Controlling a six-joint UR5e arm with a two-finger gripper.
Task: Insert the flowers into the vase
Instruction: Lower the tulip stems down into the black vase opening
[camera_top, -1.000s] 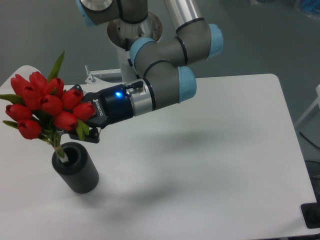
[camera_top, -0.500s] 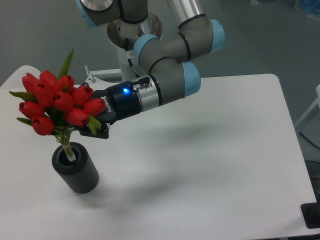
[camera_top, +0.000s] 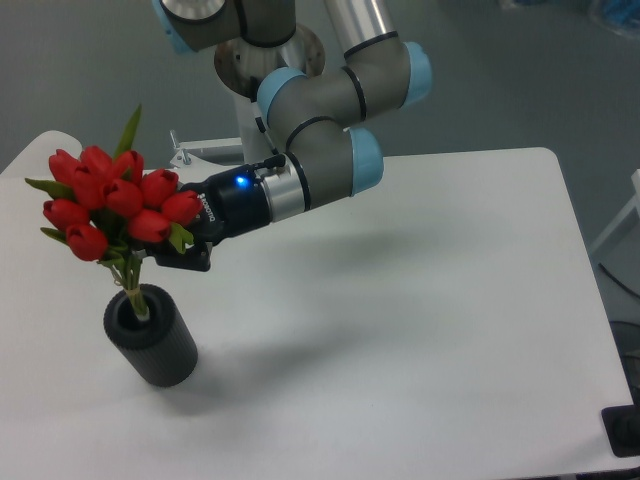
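Your arm reaches left, hand (camera_top: 172, 252) gripping the tulip bunch (camera_top: 112, 205), stems dipping into the ribbed black vase (camera_top: 152, 336) on your white bench (camera_top: 420, 320); grey floor behind.

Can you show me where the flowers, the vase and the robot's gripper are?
flowers (camera_top: 112, 205): fixed camera view, on the red buds.
vase (camera_top: 160, 352): fixed camera view, on its ribbed side.
gripper (camera_top: 150, 258): fixed camera view, between the fingertips at the stems.
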